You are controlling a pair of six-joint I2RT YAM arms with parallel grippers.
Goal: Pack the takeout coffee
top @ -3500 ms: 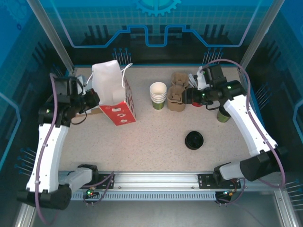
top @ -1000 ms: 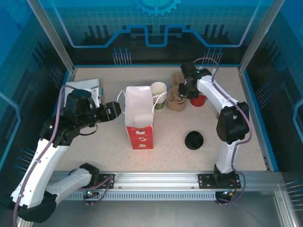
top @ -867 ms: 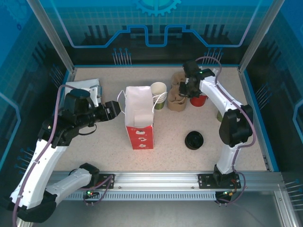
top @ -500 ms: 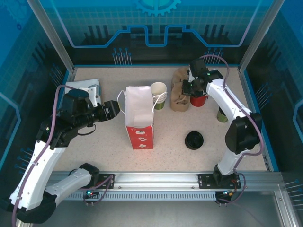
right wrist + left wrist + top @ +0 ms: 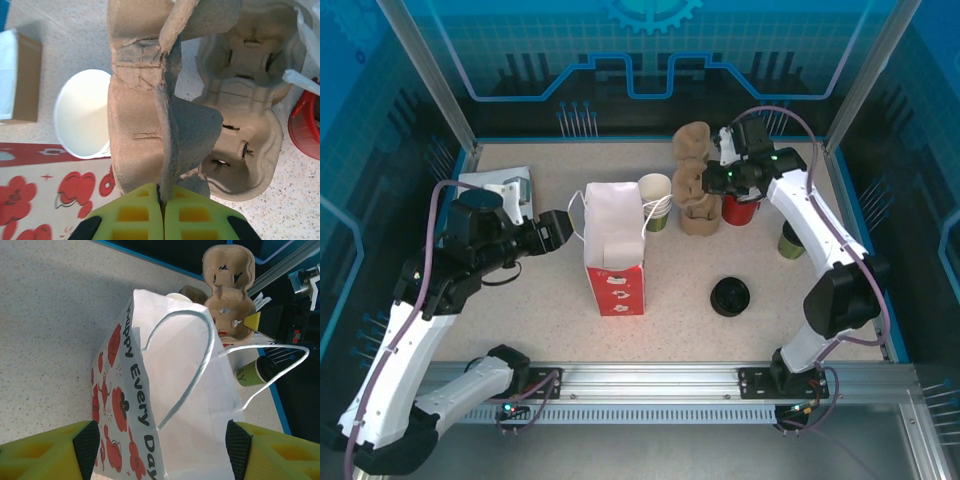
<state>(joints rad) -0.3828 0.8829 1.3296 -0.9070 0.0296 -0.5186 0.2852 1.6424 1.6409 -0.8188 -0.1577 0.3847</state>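
Right arm [image 5: 820,235] stretches toward the back, pincer [image 5: 162,201] gripping a cardboard carrier [image 5: 135,120].

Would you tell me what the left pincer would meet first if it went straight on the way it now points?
The paper bag, white with red flowers, stands upright directly ahead of the left pincer, whose jaws are open. It looks very close, though the exact gap is hard to judge.

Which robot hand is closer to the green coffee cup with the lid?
Right. The right hand, pinching a cardboard carrier, is left of the cup; the left hand is beyond the paper bag.
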